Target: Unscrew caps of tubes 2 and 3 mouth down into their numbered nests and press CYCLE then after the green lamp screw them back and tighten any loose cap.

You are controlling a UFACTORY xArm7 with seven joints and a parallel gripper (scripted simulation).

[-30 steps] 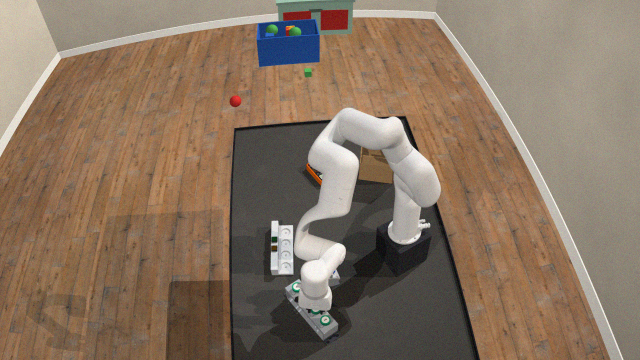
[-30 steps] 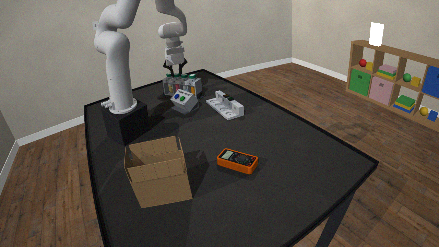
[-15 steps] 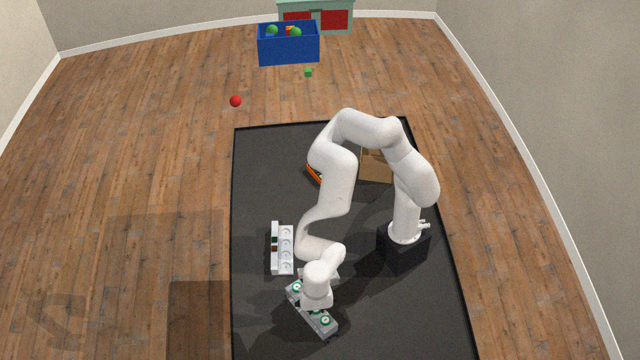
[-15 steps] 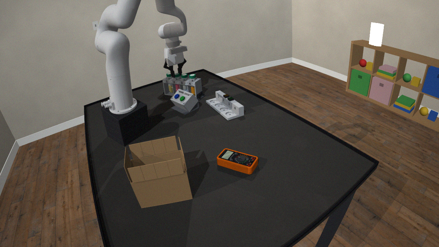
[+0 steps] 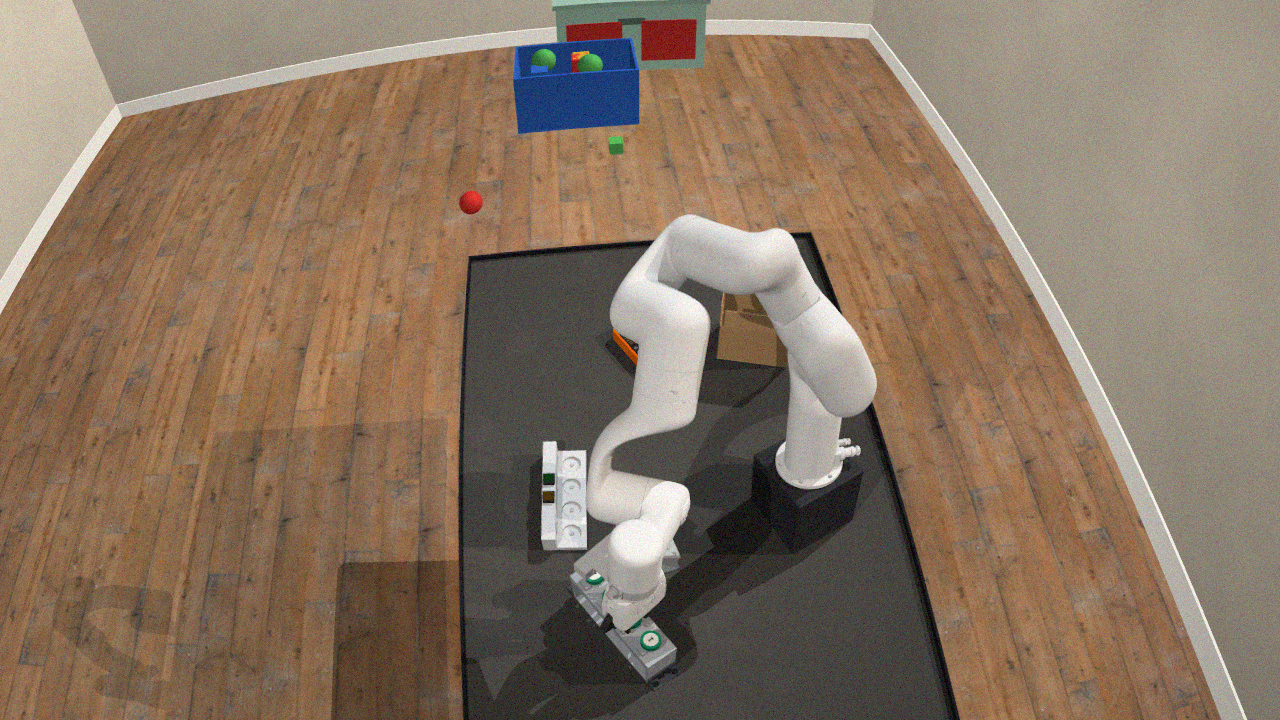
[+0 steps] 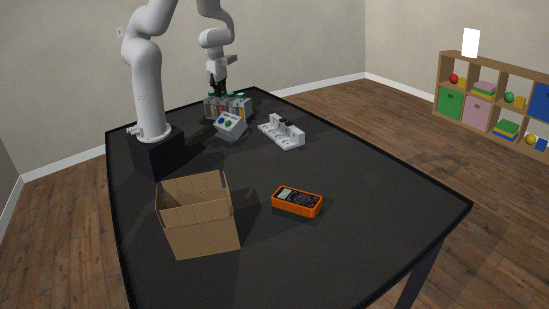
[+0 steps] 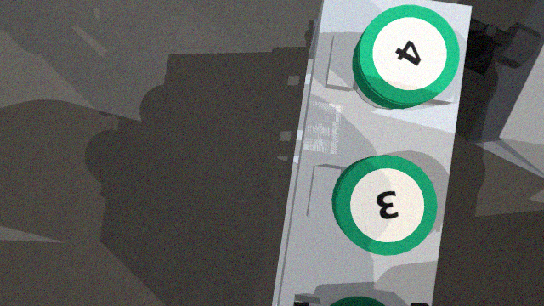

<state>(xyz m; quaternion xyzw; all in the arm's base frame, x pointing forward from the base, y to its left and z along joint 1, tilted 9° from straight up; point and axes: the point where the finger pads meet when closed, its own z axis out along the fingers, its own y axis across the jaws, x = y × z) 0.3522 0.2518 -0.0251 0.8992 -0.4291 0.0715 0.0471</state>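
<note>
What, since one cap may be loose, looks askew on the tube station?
Nothing clearly does. Cap 4 shows more side wall than cap 3, but that may only be the viewing angle. The tool is shut on cap 2, which is mostly hidden.

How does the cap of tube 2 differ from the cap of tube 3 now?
The gripper clamps the cap of tube 2 in its jaws; the cap of tube 3 stands free. The wrist view shows cap 3 whole, cap 2 only as a sliver. Both are green.
</note>
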